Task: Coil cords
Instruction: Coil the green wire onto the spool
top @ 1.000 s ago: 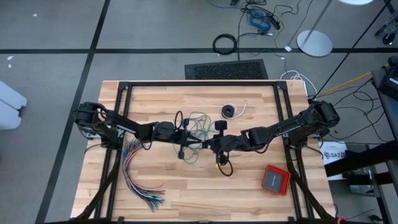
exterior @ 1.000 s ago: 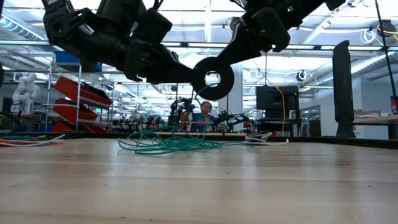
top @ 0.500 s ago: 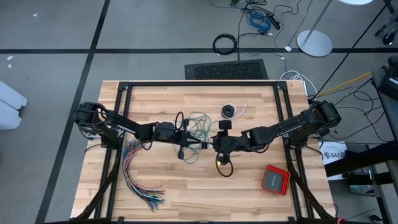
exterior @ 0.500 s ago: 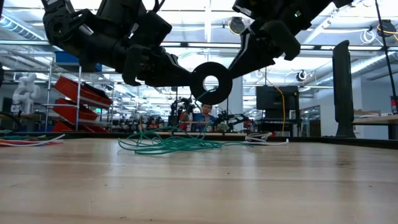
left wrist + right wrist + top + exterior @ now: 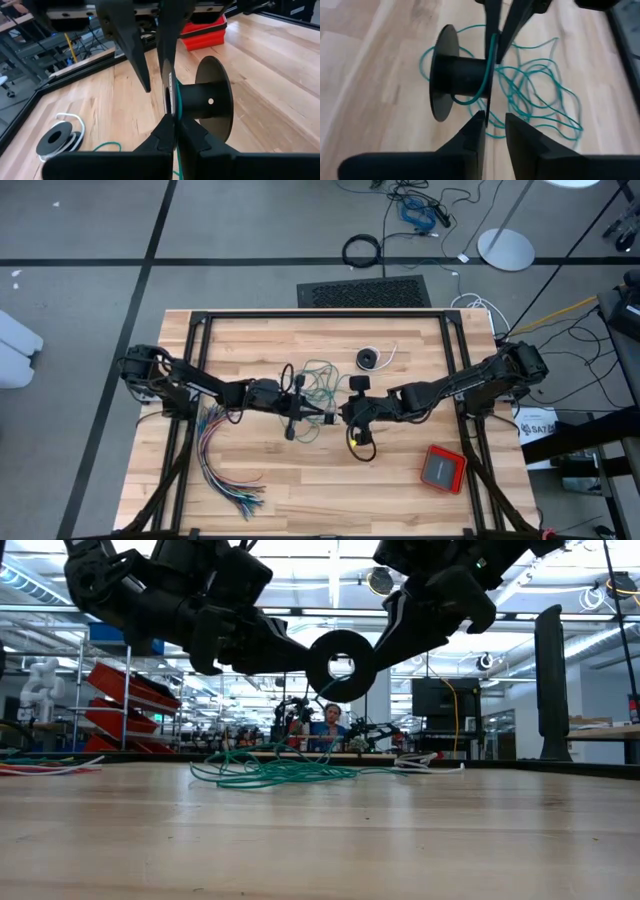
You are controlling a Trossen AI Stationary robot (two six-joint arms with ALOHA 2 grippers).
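Observation:
A black spool [image 5: 341,665] hangs above the table's middle between my two grippers. The teal-green cord [image 5: 535,95] takes a turn round its core [image 5: 465,80] and trails down to a loose pile [image 5: 318,385] on the wood. My left gripper [image 5: 175,127] is shut on one flange. My right gripper [image 5: 494,127] comes from the opposite side, open, with one finger on either side of that same flange. A black spool of white cord [image 5: 370,359] lies at the far middle with its white tail on the table. My left gripper pinches the rim of the spool's farther flange between its two fingers, coming nearly level from the table's left. The teal cord [image 5: 176,97] runs down between the fingers beside the flange. The spool hangs clear of the table with its axis level. My right gripper's fingers [image 5: 131,55] straddle the flange edge [image 5: 487,102]; whether one touches it I cannot tell.
A fanned bundle of many-coloured wires [image 5: 225,470] lies at the near left. A red box [image 5: 443,468] sits at the near right. A small black loop with a yellow piece [image 5: 360,445] hangs on my right gripper. A black frame [image 5: 320,313] rims the table.
My right gripper has tipped a little where it meets the spool. The spool has kept its place in the air, held by my left gripper.

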